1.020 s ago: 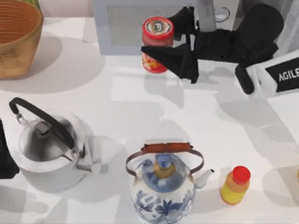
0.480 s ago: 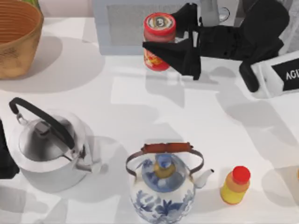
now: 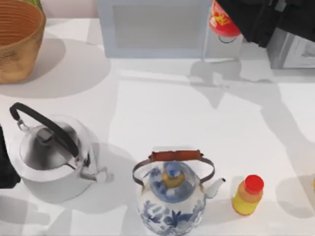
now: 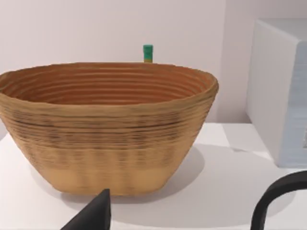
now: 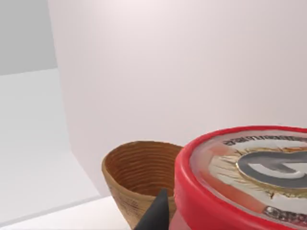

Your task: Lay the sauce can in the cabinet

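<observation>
The sauce can (image 3: pixel 222 22), red with a yellow-and-red label, hangs at the far edge over the right end of the pale cabinet (image 3: pixel 155 27). My right gripper (image 3: pixel 246 19) is shut on the sauce can, and its black body covers the can's right part. In the right wrist view the can's red-rimmed lid (image 5: pixel 240 182) looms close beside a dark fingertip (image 5: pixel 158 213). My left arm (image 3: pixel 4 164) is parked at the table's left edge. One of its fingertips (image 4: pixel 98 213) shows, and that gripper holds nothing.
A wicker basket (image 3: pixel 19 39) stands at the far left, with a green-capped item (image 4: pixel 148 51) behind it. A steel kettle (image 3: pixel 49 157) sits front left and a blue-and-white kettle (image 3: pixel 172 196) front centre. A yellow bottle with a red cap (image 3: pixel 248 195) is front right.
My right gripper has carried the sauce can from in front of the cabinet to the right and toward the far edge, and it now hangs over the cabinet's right end.
</observation>
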Robot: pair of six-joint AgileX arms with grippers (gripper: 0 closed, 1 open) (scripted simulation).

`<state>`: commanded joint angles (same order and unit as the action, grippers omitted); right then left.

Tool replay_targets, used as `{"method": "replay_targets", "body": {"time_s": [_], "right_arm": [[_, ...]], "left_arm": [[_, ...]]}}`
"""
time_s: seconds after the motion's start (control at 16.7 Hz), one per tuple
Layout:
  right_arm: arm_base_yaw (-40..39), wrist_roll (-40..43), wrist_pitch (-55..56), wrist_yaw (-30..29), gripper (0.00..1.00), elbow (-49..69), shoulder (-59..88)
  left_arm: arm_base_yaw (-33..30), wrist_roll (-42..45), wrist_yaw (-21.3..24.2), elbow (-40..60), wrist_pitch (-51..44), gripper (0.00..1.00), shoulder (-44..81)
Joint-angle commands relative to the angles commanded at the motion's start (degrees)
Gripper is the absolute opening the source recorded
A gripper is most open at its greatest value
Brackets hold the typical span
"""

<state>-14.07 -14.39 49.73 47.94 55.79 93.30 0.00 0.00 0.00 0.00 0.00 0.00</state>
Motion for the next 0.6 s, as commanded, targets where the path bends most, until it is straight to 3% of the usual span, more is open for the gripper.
{"method": "replay_targets", "body": {"time_s": [0.6], "right_arm": [[11.3, 8.3, -33.2, -32.1, 0.00, -35.2, -63.9]], "left_arm": [[0.0, 0.0, 0.0, 0.0, 0.0, 1.00, 0.0]]}}
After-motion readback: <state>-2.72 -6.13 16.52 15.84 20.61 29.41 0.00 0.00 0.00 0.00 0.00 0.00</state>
